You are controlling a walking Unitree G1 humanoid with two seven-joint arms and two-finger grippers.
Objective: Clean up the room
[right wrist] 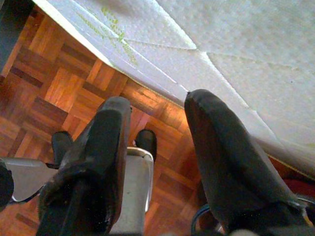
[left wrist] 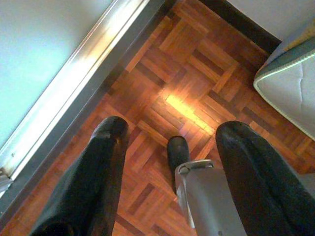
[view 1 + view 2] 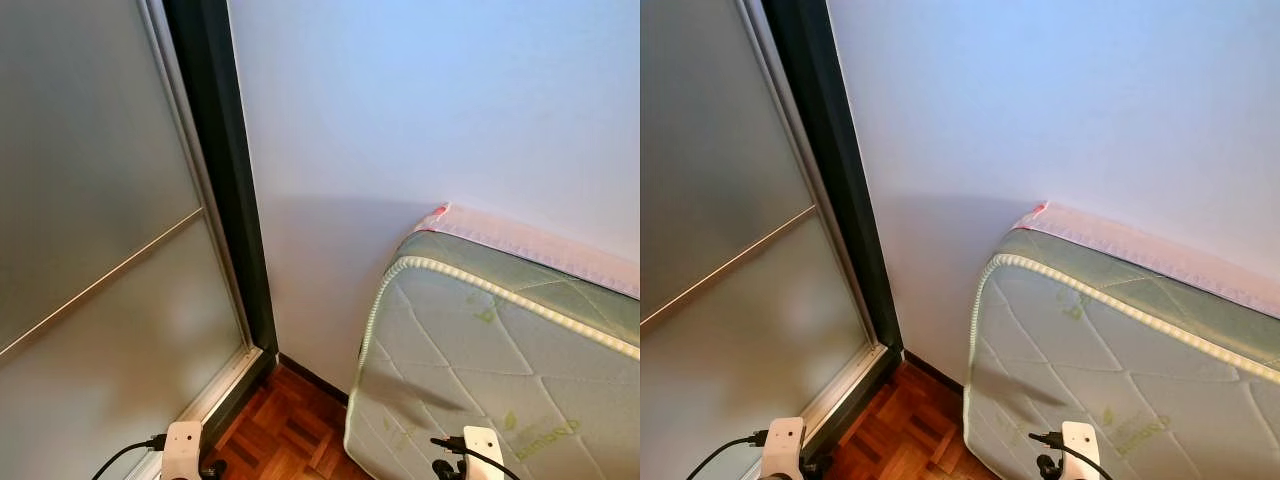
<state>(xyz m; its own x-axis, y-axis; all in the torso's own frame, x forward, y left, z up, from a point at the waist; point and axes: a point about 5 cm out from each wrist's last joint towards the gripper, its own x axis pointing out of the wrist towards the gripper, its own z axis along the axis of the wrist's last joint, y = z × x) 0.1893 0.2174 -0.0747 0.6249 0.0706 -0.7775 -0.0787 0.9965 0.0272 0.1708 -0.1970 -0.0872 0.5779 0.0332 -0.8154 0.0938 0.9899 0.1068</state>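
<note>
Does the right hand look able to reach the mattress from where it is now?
Probably yes. The right hand hangs open beside the mattress leaning on the wall, with just bare parquet floor between them and nothing blocking.

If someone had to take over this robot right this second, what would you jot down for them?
Left gripper: jaws open, empty, hanging over the parquet floor beside the sliding door track.
Right gripper: jaws open, empty, over the floor at the edge of the mattress.
Scene: the robot faces a corner, with a frosted sliding door on its left, a white wall ahead and the mattress leaning against the wall on its right.
Done: nothing can be judged from here.
Left: find clutter; none in sight, so turning away looks sensible.
</note>
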